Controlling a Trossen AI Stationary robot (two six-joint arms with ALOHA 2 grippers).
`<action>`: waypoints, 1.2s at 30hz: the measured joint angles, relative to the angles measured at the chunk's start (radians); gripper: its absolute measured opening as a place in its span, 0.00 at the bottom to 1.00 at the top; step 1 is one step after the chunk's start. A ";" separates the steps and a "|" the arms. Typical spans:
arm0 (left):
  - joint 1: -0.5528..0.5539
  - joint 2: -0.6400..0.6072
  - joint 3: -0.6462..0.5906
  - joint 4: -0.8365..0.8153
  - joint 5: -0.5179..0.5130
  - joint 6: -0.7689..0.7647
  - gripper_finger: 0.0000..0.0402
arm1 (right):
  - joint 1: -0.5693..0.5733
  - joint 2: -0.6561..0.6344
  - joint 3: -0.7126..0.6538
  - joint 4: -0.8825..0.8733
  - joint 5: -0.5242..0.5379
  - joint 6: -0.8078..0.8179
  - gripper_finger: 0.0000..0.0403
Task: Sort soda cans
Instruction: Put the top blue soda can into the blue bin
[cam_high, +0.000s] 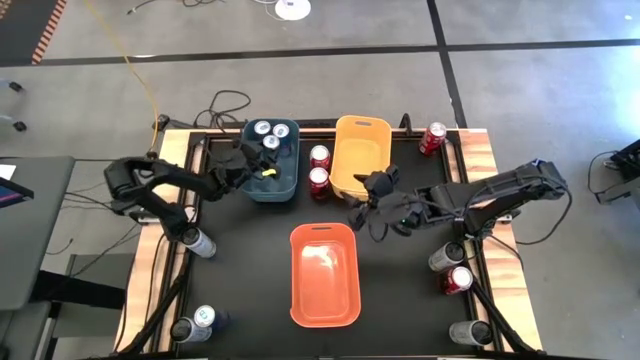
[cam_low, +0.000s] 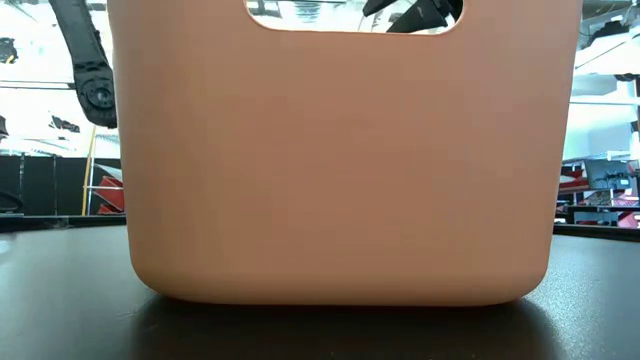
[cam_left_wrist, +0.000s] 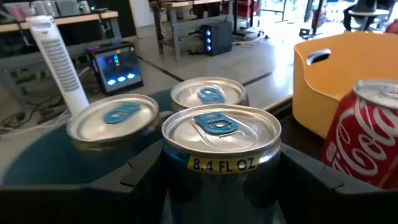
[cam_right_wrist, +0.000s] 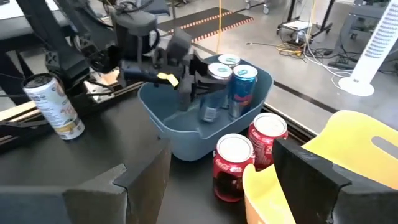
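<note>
My left gripper (cam_high: 262, 160) reaches into the blue bin (cam_high: 285, 185) and is shut on a blue soda can (cam_left_wrist: 221, 140). Two more blue cans (cam_left_wrist: 118, 118) (cam_left_wrist: 208, 93) stand upright behind it in that bin. Two red cans (cam_high: 319, 168) stand on the table between the blue bin and the yellow bin (cam_high: 362, 150). My right gripper (cam_high: 362, 208) hovers open with nothing between its fingers, in front of the yellow bin. Other cans stand near the table's left (cam_high: 200, 242) and right (cam_high: 450, 268) edges. My left gripper pinches the blue can between its two fingers (cam_left_wrist: 134, 186), one on each side of the can's wall (cam_left_wrist: 180, 180) below the rim. The fingers come nearly level from the table's left. The can stands upright inside the bin; whether its bottom rests on the floor, I cannot tell.
An orange bin (cam_high: 325, 275) sits at the table's near middle and fills the low view (cam_low: 340, 150). A red can (cam_high: 433, 138) stands at the far right corner. More cans stand at the near left (cam_high: 203, 318) and near right (cam_high: 470, 333) corners.
</note>
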 joint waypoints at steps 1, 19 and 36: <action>0.000 0.013 0.001 0.011 0.000 0.008 0.58 | 0.002 0.000 0.000 0.000 0.000 -0.002 0.73; -0.028 0.041 -0.016 0.036 -0.007 0.062 0.67 | 0.001 0.000 0.000 -0.003 -0.001 -0.002 0.73; -0.051 -0.176 -0.019 -0.222 -0.075 0.119 0.74 | 0.002 0.000 -0.015 -0.002 -0.001 -0.001 0.73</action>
